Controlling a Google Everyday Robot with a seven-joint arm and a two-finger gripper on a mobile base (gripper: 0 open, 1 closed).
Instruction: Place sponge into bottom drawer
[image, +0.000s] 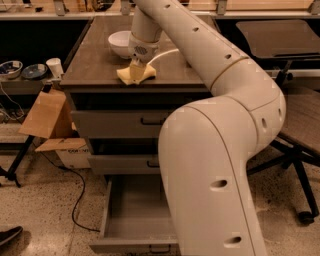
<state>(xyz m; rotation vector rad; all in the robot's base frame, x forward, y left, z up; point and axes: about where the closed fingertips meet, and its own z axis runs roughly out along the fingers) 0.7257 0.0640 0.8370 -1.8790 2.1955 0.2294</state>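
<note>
The gripper (137, 66) reaches down over the counter (95, 62), its jaws pinched on the one sponge (144, 75) (its lower edge rests on the surface near the single white bowl (117, 44)), while of three grey drawers only the bottom drawer (132, 215) stands open.

The arm (210, 65) is a thick, smooth, cream-white tube with bulging rounded joints, small dark holes and a thin tan seam ring, narrowing to the gripper (136, 66) low over the brown cabinet top (95, 65).
</note>
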